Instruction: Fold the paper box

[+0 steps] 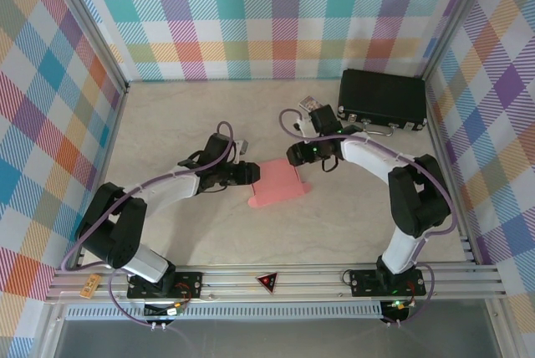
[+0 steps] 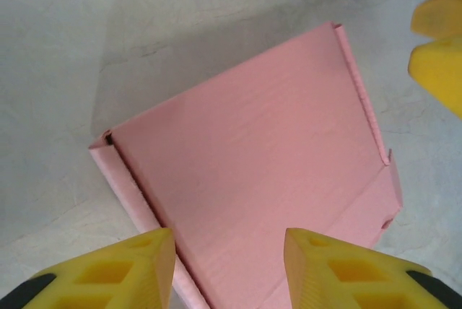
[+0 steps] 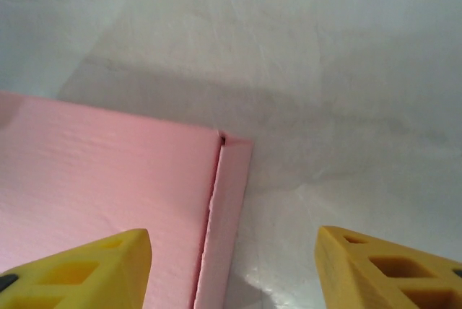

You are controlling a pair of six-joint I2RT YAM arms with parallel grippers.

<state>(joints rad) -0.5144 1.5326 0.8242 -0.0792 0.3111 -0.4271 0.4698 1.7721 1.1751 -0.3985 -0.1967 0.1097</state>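
At bench centre the paper box lies flat, my left fingers parted at its 9 o'clock, right fingers wide at 1 o'clock, both empty; an uneven push could skid it or spring the side flap.

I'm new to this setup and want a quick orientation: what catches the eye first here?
A salmon-pink paper box lies flat in the middle of the table, with the left gripper open over its left edge and the right gripper open over a far corner. A black case sits at the far right, and loud plaid walls ring everything.
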